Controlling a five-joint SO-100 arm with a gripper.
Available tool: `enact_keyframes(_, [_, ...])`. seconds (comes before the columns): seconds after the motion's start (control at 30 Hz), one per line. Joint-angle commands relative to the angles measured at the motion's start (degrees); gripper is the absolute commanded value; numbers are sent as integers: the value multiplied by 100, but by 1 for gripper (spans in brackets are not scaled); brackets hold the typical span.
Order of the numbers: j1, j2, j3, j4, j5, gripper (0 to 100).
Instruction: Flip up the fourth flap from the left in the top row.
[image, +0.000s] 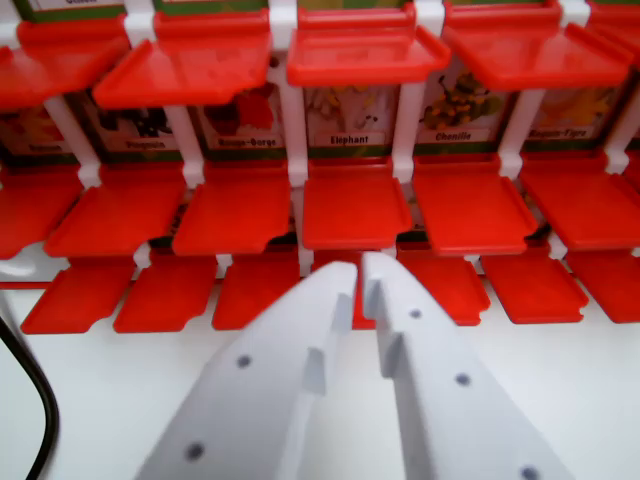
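A board of red flaps fills the wrist view in three rows, all of them lying down flat. Above the back-row flaps (365, 55) runs a green strip. Between the back and middle rows, picture cards show, one labelled Elephant (350, 140) and one Chenille (455, 135). My white gripper (360, 272) comes up from the bottom centre, its jaws almost together with nothing between them. Its tips hang over the front-row flaps (260, 290), just short of the middle-row flap (355, 210) under the Elephant card. The board's left and right ends are cut off.
White posts (290, 110) separate the flap columns. A black cable (42, 400) curves along the bottom left. The white tabletop (570, 400) lies in front of the board.
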Motion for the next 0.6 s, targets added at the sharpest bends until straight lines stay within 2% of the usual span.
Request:
enact_keyframes(0.0, [-53, -79, -905, -97, 9, 0])
enact_keyframes(0.57, [18, -1134, -1925, -97, -26, 0])
